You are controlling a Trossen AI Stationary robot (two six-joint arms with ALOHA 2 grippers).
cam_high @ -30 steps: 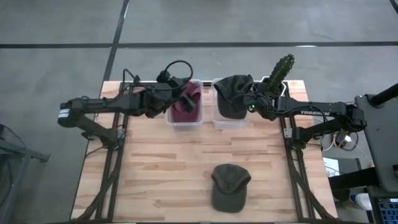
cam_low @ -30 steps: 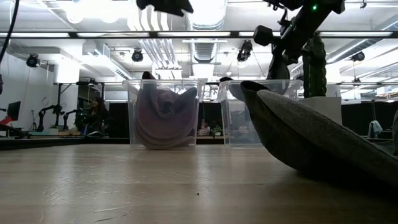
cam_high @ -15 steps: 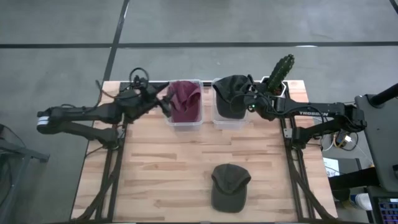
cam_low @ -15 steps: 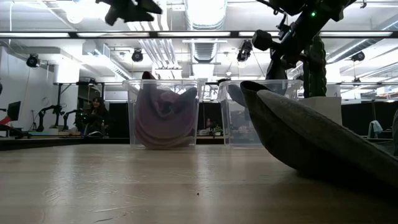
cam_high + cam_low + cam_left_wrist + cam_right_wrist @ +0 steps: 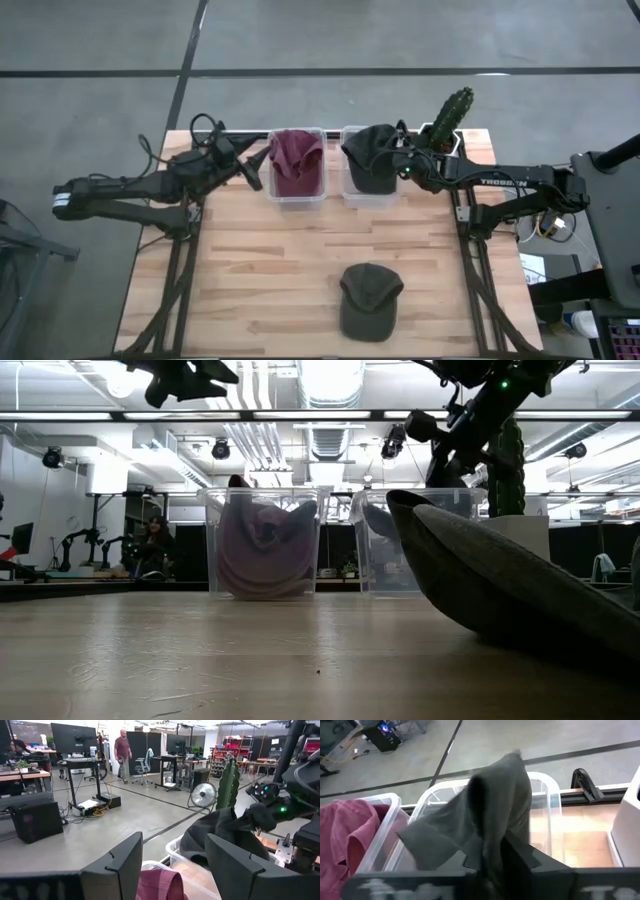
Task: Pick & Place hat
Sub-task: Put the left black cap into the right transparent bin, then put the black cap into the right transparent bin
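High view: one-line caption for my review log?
Right gripper holds dark hat over right bin; left gripper beside maroon hat's bin.

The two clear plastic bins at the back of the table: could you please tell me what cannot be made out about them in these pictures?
- Right clear plastic bin: its inside, high view, covered by the dark grey hat in the right pincer.
- Its right half, low view: hidden by the olive cap.
- Left clear plastic bin: its floor, under the maroon hat.

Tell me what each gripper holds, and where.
Right gripper pinches the dark hat's fabric over the right bin. Left gripper holds nothing.
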